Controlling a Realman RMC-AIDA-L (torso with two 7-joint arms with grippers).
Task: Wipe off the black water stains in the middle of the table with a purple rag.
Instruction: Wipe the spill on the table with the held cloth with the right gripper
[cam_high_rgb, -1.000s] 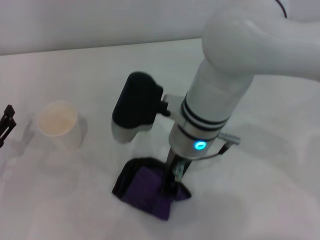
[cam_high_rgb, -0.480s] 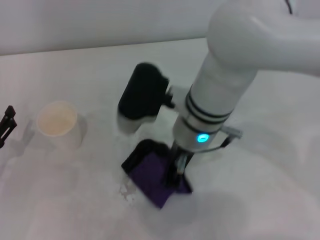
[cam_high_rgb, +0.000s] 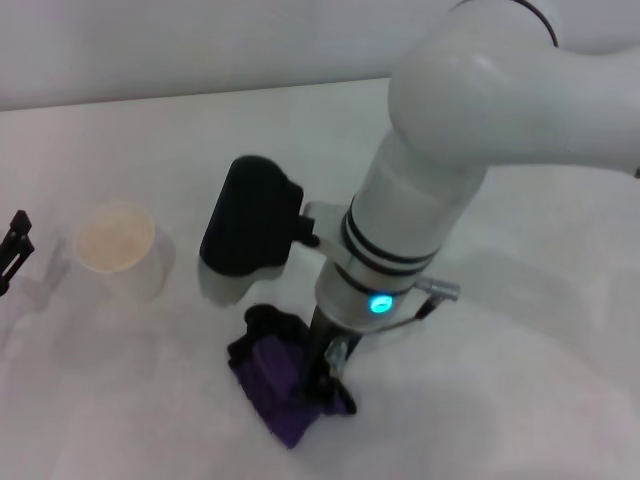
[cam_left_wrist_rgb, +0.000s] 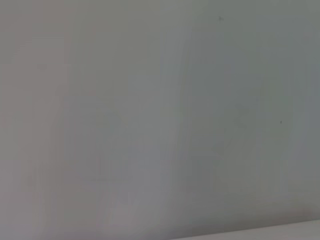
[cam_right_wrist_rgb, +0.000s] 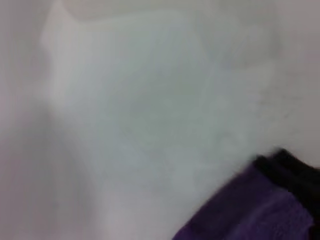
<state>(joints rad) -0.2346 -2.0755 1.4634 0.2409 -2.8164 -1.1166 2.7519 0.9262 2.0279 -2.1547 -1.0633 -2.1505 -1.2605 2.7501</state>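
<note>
The purple rag (cam_high_rgb: 272, 388) with black edging lies bunched on the white table (cam_high_rgb: 520, 330), near the front middle. My right gripper (cam_high_rgb: 326, 374) comes down on it from above and is shut on the rag, pressing it to the tabletop. The right wrist view shows a corner of the rag (cam_right_wrist_rgb: 252, 210) on the bare table (cam_right_wrist_rgb: 140, 115). No black water stain shows in any view; the rag and arm cover the spot under them. My left gripper (cam_high_rgb: 12, 248) is parked at the far left edge of the head view.
A white paper cup (cam_high_rgb: 118, 248) stands upright to the left of the rag. The big white right arm (cam_high_rgb: 440, 190) and its black wrist camera housing (cam_high_rgb: 248, 216) hang over the table's middle. The left wrist view shows only a plain grey surface.
My right gripper has dragged the rag back to the left and toward the front, after pushing it right and away half a second ago. The rag is more bunched. The cup and left arm have not moved.
</note>
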